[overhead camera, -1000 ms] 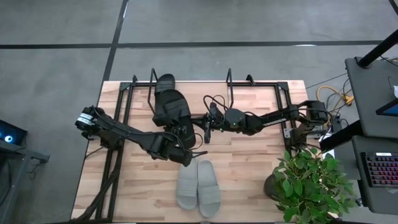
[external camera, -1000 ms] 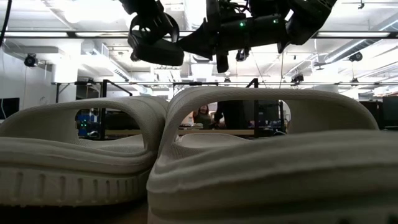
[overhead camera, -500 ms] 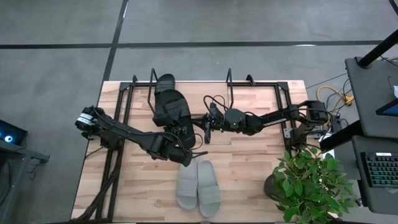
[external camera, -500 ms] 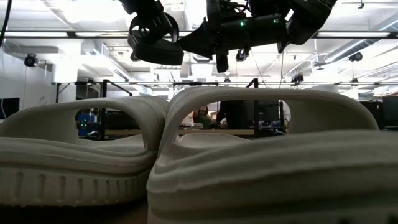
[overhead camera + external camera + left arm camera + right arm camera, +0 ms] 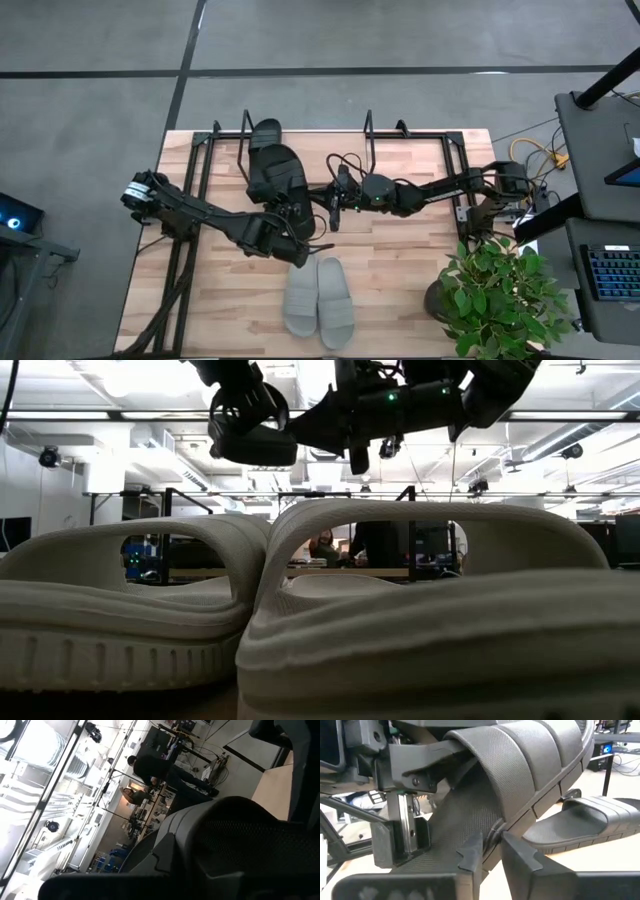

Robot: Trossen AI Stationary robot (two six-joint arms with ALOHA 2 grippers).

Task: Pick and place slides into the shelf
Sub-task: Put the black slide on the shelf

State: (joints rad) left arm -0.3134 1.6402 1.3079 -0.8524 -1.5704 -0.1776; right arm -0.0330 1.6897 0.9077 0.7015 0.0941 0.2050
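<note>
A black slide (image 5: 275,172) hangs in the air above the front of the shelf (image 5: 420,136), between my two grippers. My left gripper (image 5: 292,216) reaches in from the table's left and is shut on it. My right gripper (image 5: 492,847) comes level from the right, its fingers a little apart on either side of the sole's rim. A second black slide (image 5: 265,131) lies flat on the shelf's far left part. The two grey slides (image 5: 318,298) lie side by side, soles down, on the table near its front edge. My left gripper has the black slide near where the strap joins the sole (image 5: 451,751), around the slide's middle. One finger (image 5: 422,765) lies level against it; the other is hidden by the slide. The slide is lifted clear and tilted. My right gripper's fingers flank the sole's rim (image 5: 496,826); I cannot tell whether they touch it.
The shelf's upright wire loops (image 5: 368,128) rise beside the held slide. A potted plant (image 5: 500,290) stands at the table's near right corner. In the low view the grey slides (image 5: 300,610) fill the foreground. Bare board lies right of the grey slides.
</note>
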